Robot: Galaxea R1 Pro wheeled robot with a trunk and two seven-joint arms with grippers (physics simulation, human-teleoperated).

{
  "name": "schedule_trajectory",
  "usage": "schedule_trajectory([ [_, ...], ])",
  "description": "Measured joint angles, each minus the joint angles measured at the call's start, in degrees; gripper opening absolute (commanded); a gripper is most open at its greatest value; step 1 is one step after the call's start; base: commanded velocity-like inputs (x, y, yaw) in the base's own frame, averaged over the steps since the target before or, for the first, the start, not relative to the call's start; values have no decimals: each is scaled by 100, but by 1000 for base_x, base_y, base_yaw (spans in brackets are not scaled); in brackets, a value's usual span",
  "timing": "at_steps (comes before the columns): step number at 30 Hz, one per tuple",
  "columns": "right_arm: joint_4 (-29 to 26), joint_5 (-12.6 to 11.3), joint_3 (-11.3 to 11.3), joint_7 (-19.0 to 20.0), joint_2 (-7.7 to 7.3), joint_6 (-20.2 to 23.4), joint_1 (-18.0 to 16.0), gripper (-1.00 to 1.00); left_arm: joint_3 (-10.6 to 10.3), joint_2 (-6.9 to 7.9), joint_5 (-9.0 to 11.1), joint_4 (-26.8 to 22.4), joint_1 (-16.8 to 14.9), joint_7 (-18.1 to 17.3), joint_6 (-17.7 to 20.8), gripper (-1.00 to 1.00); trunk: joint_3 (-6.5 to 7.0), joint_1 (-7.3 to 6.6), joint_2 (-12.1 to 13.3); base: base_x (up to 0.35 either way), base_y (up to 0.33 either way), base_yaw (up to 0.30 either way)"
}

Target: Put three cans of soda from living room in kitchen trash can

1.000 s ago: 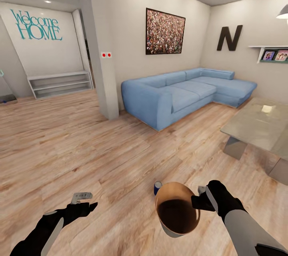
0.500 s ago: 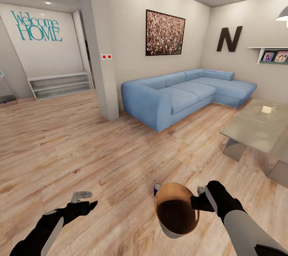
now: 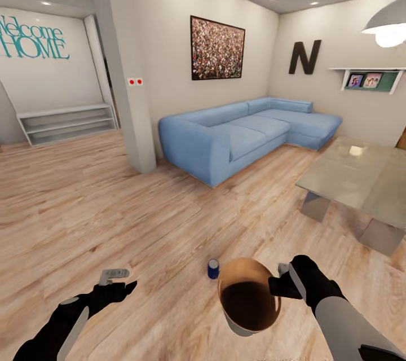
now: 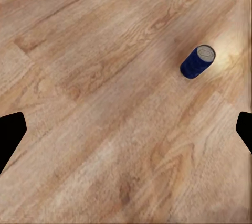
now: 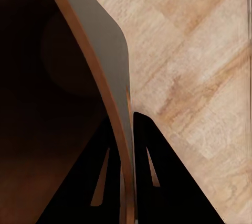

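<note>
Head cam pans right vs a sec ago, so the blue can (image 3: 213,268) on the floor (image 3: 113,208) clears the trash can (image 3: 249,295) rim, lower centre. Right claw (image 3: 286,279) pinches that rim; left claw (image 3: 114,277) spread wide, empty, so pickup looks next.

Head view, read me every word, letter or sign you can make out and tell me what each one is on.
"Welcome HOME": teal lettering on the white wall above the low shelves, its left edge cut off by the picture.
"N": a large dark letter on the wall above the sofa.
Blue soda can on the floor: any label is too small to read.
Framed pictures on the wall shelf: no readable text.
</note>
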Motion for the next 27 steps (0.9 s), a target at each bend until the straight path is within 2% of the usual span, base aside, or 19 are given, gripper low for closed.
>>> schedule_trajectory([
  [14, 0, 26, 1, 0, 0, -4, 0, -100, 12, 0, -1, 0, 0, 18, -8, 100, 75, 0, 0, 11, 7, -217],
  [27, 57, 28, 7, 7, 6, -9, 0, -100, 5, 0, -8, 12, 0, 17, -9, 100, 146, 0, 0, 229, 195, -200],
])
